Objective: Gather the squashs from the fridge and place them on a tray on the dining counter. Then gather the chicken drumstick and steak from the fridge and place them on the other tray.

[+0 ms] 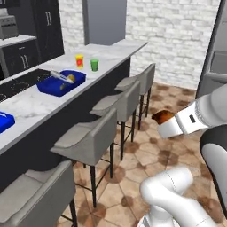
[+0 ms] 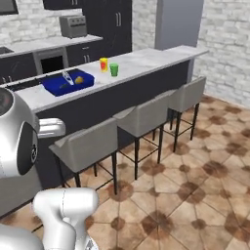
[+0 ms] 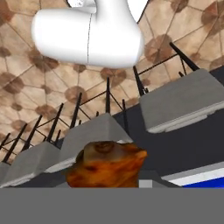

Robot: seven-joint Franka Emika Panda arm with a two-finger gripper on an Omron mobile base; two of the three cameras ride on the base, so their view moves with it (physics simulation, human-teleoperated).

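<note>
My gripper (image 1: 160,119) is shut on the chicken drumstick (image 1: 161,116), an orange-brown piece held in mid-air over the tiled floor, to the right of the stools. In the hand view the drumstick (image 3: 107,168) covers the fingertips. On the dining counter (image 1: 111,53) a blue tray (image 1: 60,84) holds the squashs (image 1: 69,79), yellow and pale pieces; the same tray (image 2: 66,84) with squash (image 2: 78,79) shows in the right base view. The other tray (image 1: 3,120) pokes in at the left edge of the counter. The fridge (image 1: 216,53) stands at the far right.
Several grey bar stools (image 1: 91,139) line the counter's near side between the arm and the trays. A yellow cup (image 1: 79,60) and a green cup (image 1: 94,64) stand beyond the filled tray. Open tiled floor (image 2: 195,195) lies to the right of the stools.
</note>
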